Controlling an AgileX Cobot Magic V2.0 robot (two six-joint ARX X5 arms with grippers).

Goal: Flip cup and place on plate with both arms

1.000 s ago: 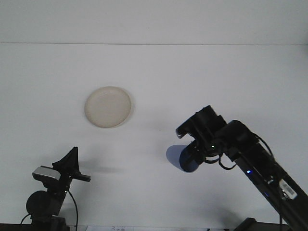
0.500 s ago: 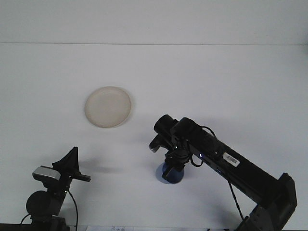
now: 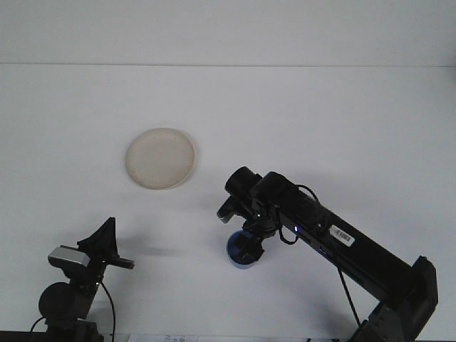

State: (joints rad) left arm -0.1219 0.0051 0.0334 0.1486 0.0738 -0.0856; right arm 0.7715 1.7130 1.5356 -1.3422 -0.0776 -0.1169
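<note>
A blue cup [image 3: 237, 256] stands on the white table, right of and nearer than the cream plate [image 3: 160, 158]. My right gripper [image 3: 246, 244] reaches down from above and is shut on the cup, hiding most of its top. The plate lies bare at the left centre, well apart from the cup. My left gripper [image 3: 107, 246] rests low at the front left, far from both cup and plate.
The right arm [image 3: 335, 239] stretches from the front right corner toward the middle of the table. The table's back edge [image 3: 228, 65] meets a white wall. Open white tabletop surrounds the plate.
The right arm swung left and lowered, turning the cup from held sideways to standing on the table, then shifted it slightly left. The left arm stayed still.
</note>
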